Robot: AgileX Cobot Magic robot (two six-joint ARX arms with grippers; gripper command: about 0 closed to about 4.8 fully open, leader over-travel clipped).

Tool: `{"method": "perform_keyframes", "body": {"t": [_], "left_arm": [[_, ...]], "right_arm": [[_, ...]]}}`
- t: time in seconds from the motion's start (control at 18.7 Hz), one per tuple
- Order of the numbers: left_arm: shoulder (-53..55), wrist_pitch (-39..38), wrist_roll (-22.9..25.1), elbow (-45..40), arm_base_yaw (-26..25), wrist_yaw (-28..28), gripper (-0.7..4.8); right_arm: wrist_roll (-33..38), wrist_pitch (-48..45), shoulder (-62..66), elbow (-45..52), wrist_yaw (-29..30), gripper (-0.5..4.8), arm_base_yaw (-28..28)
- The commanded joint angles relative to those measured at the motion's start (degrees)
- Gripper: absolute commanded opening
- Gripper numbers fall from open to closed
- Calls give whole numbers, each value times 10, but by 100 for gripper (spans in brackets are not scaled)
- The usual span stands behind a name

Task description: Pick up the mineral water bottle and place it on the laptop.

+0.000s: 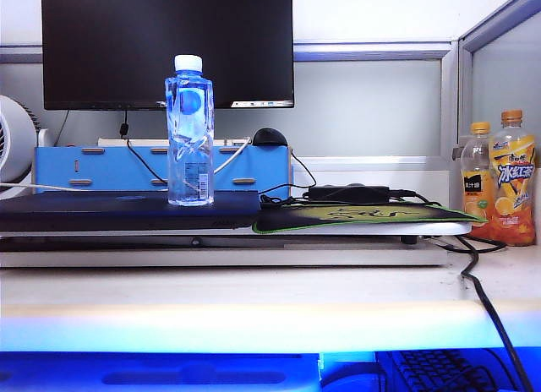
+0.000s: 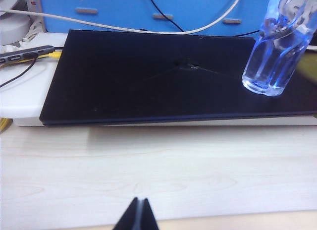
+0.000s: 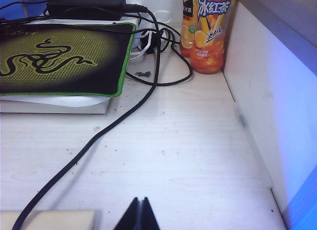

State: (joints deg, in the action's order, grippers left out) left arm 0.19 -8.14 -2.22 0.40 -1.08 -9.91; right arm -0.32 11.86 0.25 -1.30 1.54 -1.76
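A: Already upright, the bottle (image 1: 189, 132) stands on the laptop (image 1: 101, 210), near its right edge. Why?
B: Placement looks complete; left gripper (image 2: 138, 215) and right gripper (image 3: 139, 215) hang back, tips together, empty.

Office desk cubicle. Black monitor (image 1: 166, 46) standing at back, serving as landmark. Below monitor: blue slotted box (image 1: 161, 170), cables trailing over it. In front of monitor: closed laptop (image 1: 127, 210) lying on white riser, mineral water bottle (image 1: 189, 132) standing upright on it. Right of monitor: green-edged snake-logo mouse pad (image 3: 59, 59), black power brick (image 1: 348, 192) behind it, orange drink bottles (image 1: 500, 179) sitting against grey partition panel (image 1: 505, 75). Pale wood-grain counter (image 2: 158, 170) carrying everything.
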Motion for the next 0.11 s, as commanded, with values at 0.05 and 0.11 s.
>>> {"method": "perform_keyframes", "body": {"t": [0.05,0.11], "left_arm": [[-1,-3,1,0,0,-4,-2],[-1,-3,1,0,0,-4,-2]], "right_arm": [[3,3,0,1,1,-1,0],[3,3,0,1,1,-1,0]]}}
